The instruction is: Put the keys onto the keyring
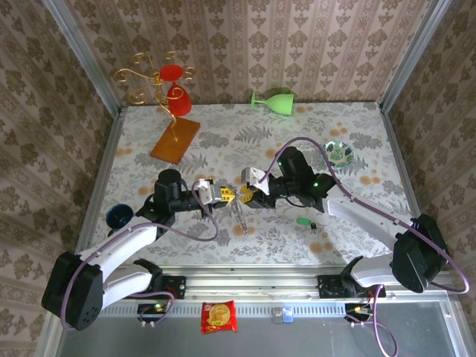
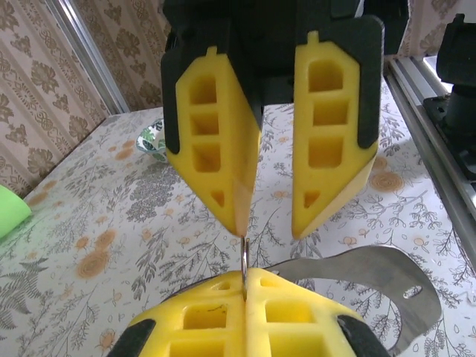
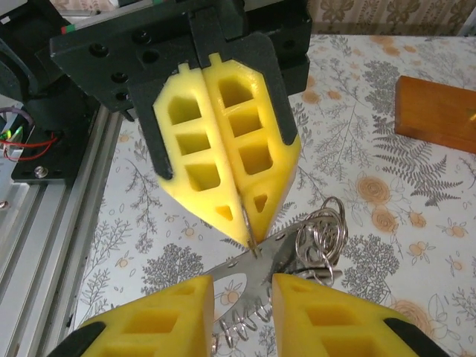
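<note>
Mid-tabletop, a little toward the near edge, the left gripper (image 3: 248, 234) has its yellow fingers pressed together on the thin wire of the keyring (image 2: 244, 256). A flat metal tab (image 2: 364, 279), a bunch of small rings (image 3: 321, 232) and a coiled tail (image 1: 239, 217) hang from it above the cloth. The right gripper (image 2: 271, 223) faces it with fingers spread and holds nothing, so the hanging bundle appears to depend on that single pinch. The wire is thin and the pads are broad, so the ring could twist or slide out under the weight of the tab. A nudge from the spread fingers just beside it could swing the bundle and turn the ring's opening away. The green-headed key (image 1: 303, 222) lies flat toward the near edge, right of the middle and apart from both grippers. A small dark item (image 1: 313, 225) just beside it may be the second key, though it is too small to tell. Both lie low on the patterned cloth, so a grasp may skid them aside or catch only an edge. The tabletop (image 1: 357, 119) has a pale floral covering and is enclosed by walls of brown damask wallpaper (image 1: 297, 37). A green goblet (image 1: 274, 100) lies on its side at the far edge. A gilt wire stand (image 1: 137, 74) on a wooden base (image 1: 176, 140) stands toward the far left corner. A patterned dish (image 1: 341, 152) sits near the right edge and a dark blue cup (image 1: 119, 216) at the left edge. A snack packet (image 1: 219, 316) rests on the rail below the near edge.
</note>
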`<state>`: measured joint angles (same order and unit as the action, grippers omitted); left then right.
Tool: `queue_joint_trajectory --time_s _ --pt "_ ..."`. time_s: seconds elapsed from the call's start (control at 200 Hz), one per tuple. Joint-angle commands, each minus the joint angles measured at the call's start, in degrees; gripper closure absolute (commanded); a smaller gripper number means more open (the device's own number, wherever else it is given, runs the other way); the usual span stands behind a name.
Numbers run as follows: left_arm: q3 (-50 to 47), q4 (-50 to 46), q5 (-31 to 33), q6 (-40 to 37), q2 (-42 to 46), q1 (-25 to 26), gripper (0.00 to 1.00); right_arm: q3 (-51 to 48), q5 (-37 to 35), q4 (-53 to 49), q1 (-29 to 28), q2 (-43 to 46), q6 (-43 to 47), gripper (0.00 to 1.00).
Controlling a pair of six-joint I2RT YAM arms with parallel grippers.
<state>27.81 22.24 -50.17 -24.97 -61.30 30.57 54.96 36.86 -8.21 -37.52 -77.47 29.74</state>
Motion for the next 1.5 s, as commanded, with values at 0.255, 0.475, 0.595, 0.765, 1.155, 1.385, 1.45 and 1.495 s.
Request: queue_joint_trajectory --time_s 0.255,0.475,0.595,0.765,1.155,1.385,1.45,1.495 --pt "-0.2 4.1 -4.1 2.1 -1.0 -0.1 1.0 -0.1 1.0 5.9 -0.7 -1.6 -1.3 0.79" --pt "0.1 4.6 -3.2 2.5 -1.0 -0.1 1.0 1.4 2.4 3.2 -1.1 -1.9 -0.1 1.0" --pt "0.3 4.6 -1.1 2.6 -1.1 -0.1 0.84 3.2 2.0 0.0 -1.8 -3.9 1.6 1.0" --pt "1.6 1.0 0.2 -0.1 -1.0 -0.1 0.95 5.7 1.9 -4.2 -2.8 -5.2 3.6 1.0" --pt "1.7 -2.0 2.0 -2.1 1.2 0.0 1.0 -3.0 -3.8 3.0 4.4 4.8 -11.0 0.67" --pt "1.4 -7.3 3.6 -3.8 3.7 0.0 1.0 -7.2 -28.4 -11.3 5.1 10.9 -37.8 0.63" --pt "1.6 -8.9 4.4 -4.5 4.2 0.1 1.0 -6.2 -34.6 -19.6 5.1 9.4 -50.7 0.63" --pt "1.8 -9.5 4.8 -4.6 4.5 0.0 1.0 -5.2 -39.4 -27.1 5.2 7.6 -58.8 0.62"
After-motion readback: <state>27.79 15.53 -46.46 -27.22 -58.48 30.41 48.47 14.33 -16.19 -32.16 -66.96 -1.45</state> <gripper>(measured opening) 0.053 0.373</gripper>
